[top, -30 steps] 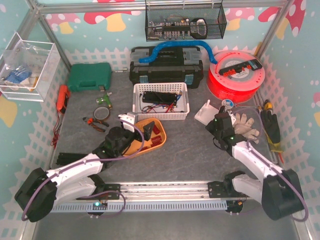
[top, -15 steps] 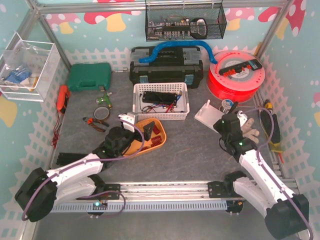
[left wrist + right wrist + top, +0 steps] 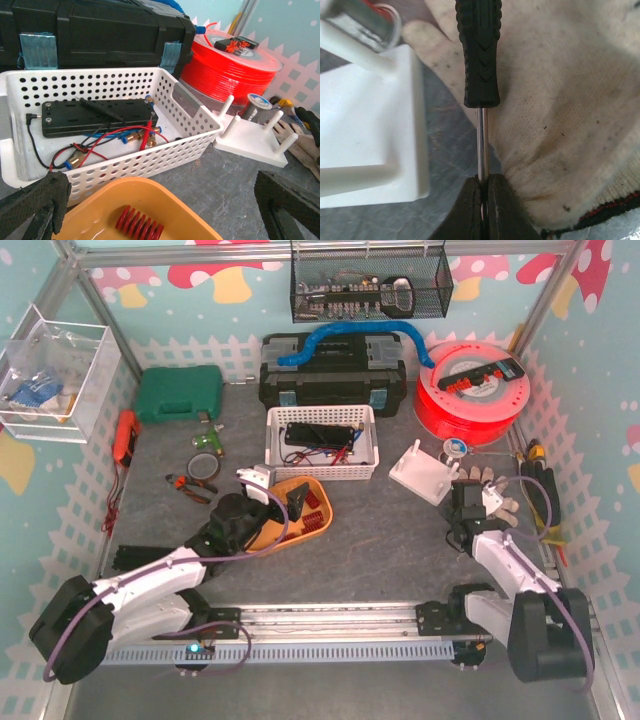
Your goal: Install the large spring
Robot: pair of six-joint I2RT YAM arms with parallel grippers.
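Where the right gripper point(image 3: 481, 189) closes at the bottom of its wrist view, its two dark fingers are pinched tight on the bare shaft of a slim steel tool with a ribbed black handle point(image 3: 480, 55), the handle pointing away from the wrist. The tool lies across a soiled cream knitted work glove point(image 3: 565, 125), which fills the right side of that view. Just beside it on the left sits a white plastic base with upright pegs point(image 3: 365, 130), resting on the grey table point(image 3: 445, 150). From above, this arm reaches over the right part of the table, with its gripper over the glove and just beside the pegged base.

The left gripper point(image 3: 278, 492) is spread wide and holds nothing — its black padded fingers point(image 3: 35, 210) frame the bottom corners of the left wrist view. Between and below them lies the large red coil spring point(image 3: 140, 226), on its side inside a shallow orange plastic tray point(image 3: 125, 186), touched by neither finger. Beyond the tray stands a white perforated plastic basket point(image 3: 175, 145) holding a flat black box point(image 3: 95, 117) and red and black wires. Behind the basket is a black plastic toolbox point(image 3: 100, 30), and to its right a red filament spool point(image 3: 230, 65). The spring is well apart from the pegged base — each lies near a different arm.
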